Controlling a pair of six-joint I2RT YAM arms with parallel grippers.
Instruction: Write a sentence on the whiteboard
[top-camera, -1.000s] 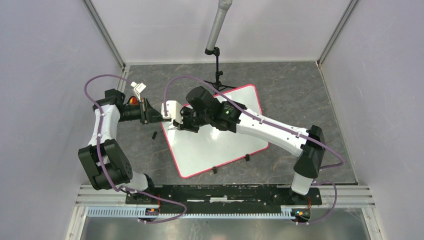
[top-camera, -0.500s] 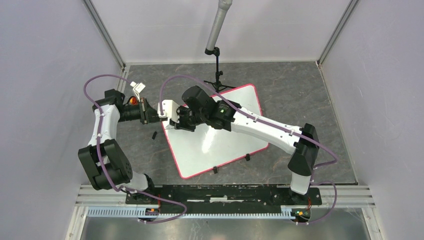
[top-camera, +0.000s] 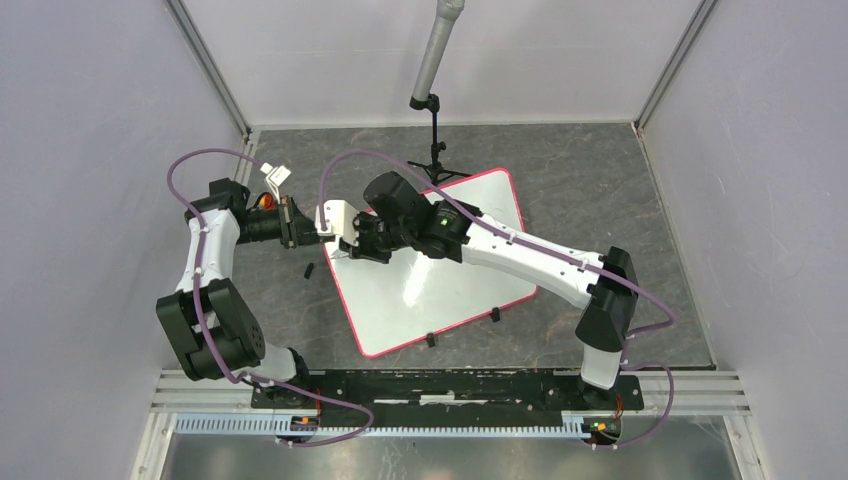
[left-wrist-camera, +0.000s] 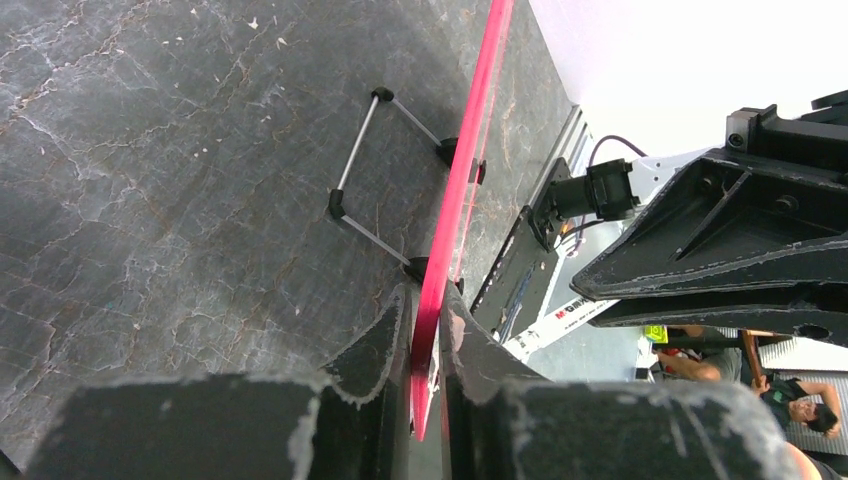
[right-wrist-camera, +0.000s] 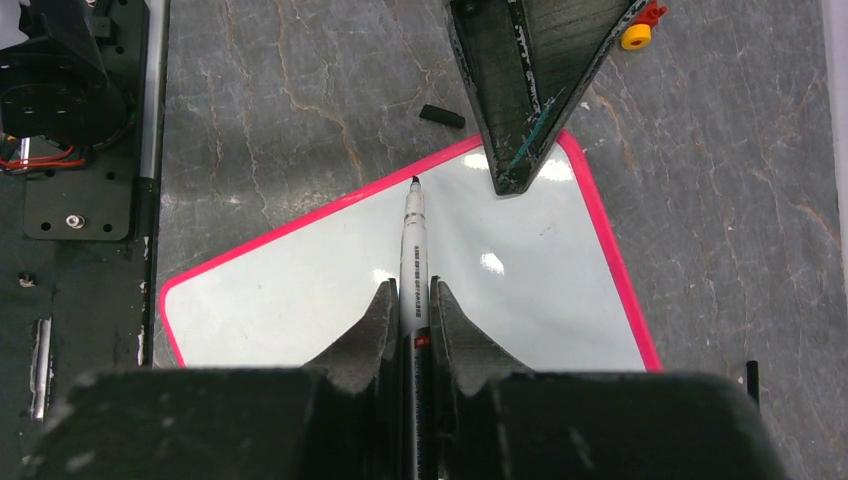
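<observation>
Left gripper (left-wrist-camera: 428, 305) clamped on whiteboard (top-camera: 440, 285) pink rim at left corner. Right gripper (right-wrist-camera: 412, 295) pinching marker (right-wrist-camera: 413, 230), tip just inside that rim, contact unclear. Whiteboard on grey table (top-camera: 600, 180).

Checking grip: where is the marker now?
The marker is in the right gripper, mid right wrist view, tip at the whiteboard rim beside the left gripper.

Glossy whiteboard (right-wrist-camera: 300, 290), matt marbled tabletop (right-wrist-camera: 300, 100)

One whiteboard (top-camera: 440, 290), one marker (right-wrist-camera: 413, 250), a left gripper (left-wrist-camera: 428, 305) and a right gripper (right-wrist-camera: 410, 295). Two black clips (top-camera: 430, 340) on the board's six-o'clock edge, one small black cap (top-camera: 309, 270) at nine o'clock, one tripod (top-camera: 436, 145) at twelve.
</observation>
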